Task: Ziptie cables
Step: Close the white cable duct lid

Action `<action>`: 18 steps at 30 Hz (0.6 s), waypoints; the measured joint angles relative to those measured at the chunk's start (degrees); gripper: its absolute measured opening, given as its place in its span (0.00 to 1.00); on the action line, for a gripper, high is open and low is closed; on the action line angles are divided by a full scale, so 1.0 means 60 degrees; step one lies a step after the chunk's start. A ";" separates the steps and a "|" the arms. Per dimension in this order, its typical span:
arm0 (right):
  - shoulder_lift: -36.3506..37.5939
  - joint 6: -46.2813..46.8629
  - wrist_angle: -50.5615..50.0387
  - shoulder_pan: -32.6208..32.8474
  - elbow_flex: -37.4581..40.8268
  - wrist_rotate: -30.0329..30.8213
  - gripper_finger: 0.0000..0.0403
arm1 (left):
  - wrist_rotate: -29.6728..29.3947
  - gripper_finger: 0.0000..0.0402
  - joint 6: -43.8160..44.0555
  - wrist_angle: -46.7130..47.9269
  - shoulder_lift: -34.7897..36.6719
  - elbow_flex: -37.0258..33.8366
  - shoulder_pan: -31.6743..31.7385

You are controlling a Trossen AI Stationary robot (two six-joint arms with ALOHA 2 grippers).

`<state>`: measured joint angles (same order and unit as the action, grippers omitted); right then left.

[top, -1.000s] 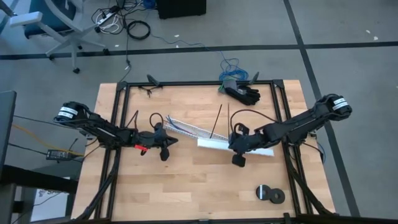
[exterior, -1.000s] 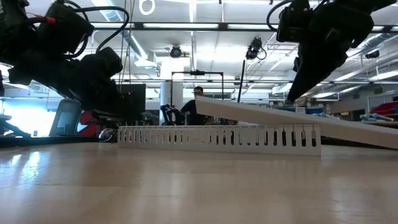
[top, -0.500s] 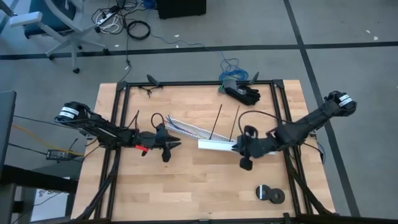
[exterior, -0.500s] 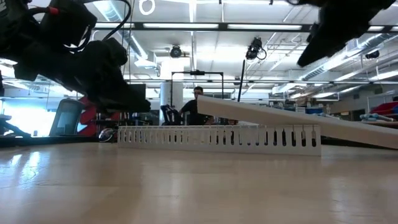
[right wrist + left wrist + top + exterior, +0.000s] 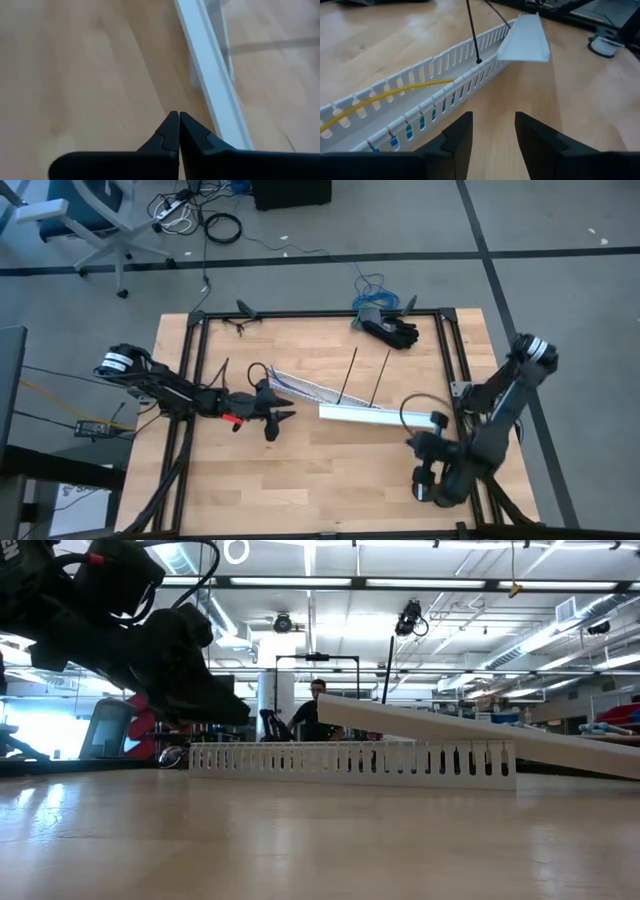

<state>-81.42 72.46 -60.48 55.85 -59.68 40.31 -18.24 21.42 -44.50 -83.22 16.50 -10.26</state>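
- Left gripper [image 5: 492, 132]: jaws spread, nothing between them, hovering low over the table [image 5: 300, 470]. White slotted channel [image 5: 440, 75] runs just ahead of the fingertips and off to one side.
- Cables: a yellow wire [image 5: 385, 95] lies inside the channel; blue and reddish bits show through the slots nearest the jaws. The bundle sits in the channel's end close to this gripper.
- Zipties [image 5: 347, 375]: two thin black strips lean across the channel's far end, well beyond the left jaws. One [image 5: 472, 30] crosses the channel wall beside the white cover strip [image 5: 525, 37].
- Right gripper [image 5: 175, 131]: jaws pressed together, empty, moving toward the table's front corner, still close to the cover strip. The cover strip passes just beyond its tips.
- Doing it well, my read: wires need gathering clear of the channel before a tie can go round them, so enter along the channel and pinch the whole bundle, not one wire.
- Hard to see: the bundle's dark end isn't visible; the low view hides wires behind the channel wall; whether the ties are loose or threaded through slots, probably loose, can't confirm.
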 joint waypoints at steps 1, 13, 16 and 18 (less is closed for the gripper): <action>-0.0463 0.0480 -0.0469 0.0137 -0.0268 -0.0165 0.00 | 0.0005 0.39 -0.0003 -0.0005 -0.0036 0.0009 0.0000; -0.4135 0.1626 -0.1585 -0.0050 -0.1300 -0.0144 0.02 | 0.0051 0.39 -0.0017 -0.0405 -0.1306 0.0717 -0.0004; -0.4222 0.1386 -0.1607 -0.0216 -0.1300 0.0015 0.05 | 0.0082 0.39 -0.0007 -0.0399 -0.1749 0.0913 -0.0004; -0.4222 0.1193 -0.1620 -0.0306 -0.1300 0.0374 0.08 | 0.0090 0.39 0.0022 -0.0400 -0.2041 0.1014 -0.0004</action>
<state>-106.75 79.62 -70.20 54.02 -67.48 42.55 -17.70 21.56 -46.90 -95.47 22.59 -10.28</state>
